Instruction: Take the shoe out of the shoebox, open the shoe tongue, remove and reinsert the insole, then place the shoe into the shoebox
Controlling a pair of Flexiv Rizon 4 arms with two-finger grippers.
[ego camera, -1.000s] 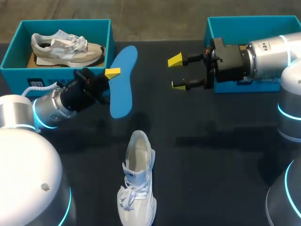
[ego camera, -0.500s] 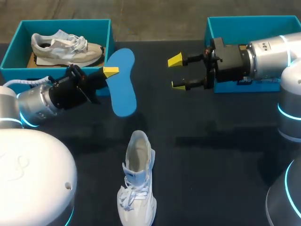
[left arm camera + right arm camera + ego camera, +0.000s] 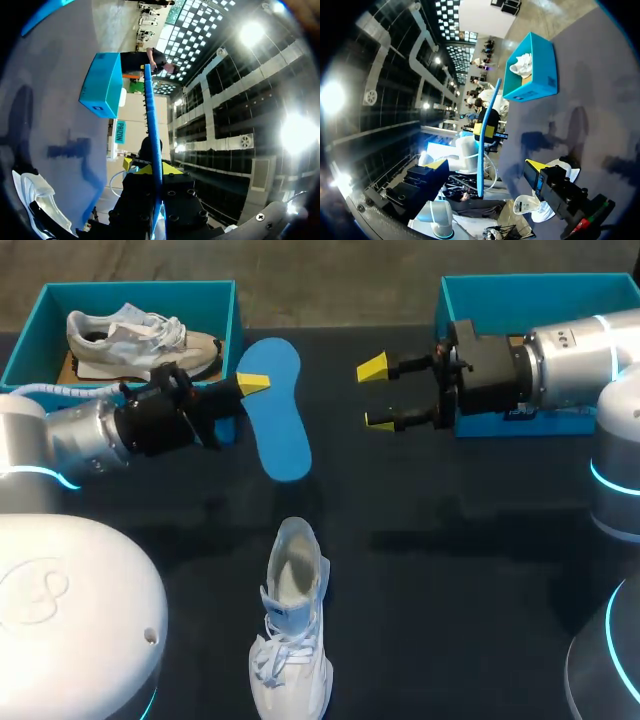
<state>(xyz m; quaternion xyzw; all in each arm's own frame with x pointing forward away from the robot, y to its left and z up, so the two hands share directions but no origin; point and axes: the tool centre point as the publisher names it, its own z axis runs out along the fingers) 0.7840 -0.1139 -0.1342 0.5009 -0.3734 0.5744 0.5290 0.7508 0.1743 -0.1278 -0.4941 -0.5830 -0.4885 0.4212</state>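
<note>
Left tool (image 3: 250, 388) pinched shut on one end of a bright blue insole (image 3: 278, 415), one yellow tip flat against its face. Insole held in the air over the dark counter (image 3: 450, 570), just beside the left teal shoebox (image 3: 236, 320); seen edge-on from the left wrist, a thin blue strip running straight out of the tool. Right tool (image 3: 376, 394) wide open and empty, in front of the right teal shoebox (image 3: 540, 282). Nearer the robot, well apart from both tools, a white laced shoe (image 3: 293, 630) upright on the counter, mouth open, heel toward the far side, toe toward the near edge. Second shoe (image 3: 140, 340), white and beige, inside the left shoebox.
</note>
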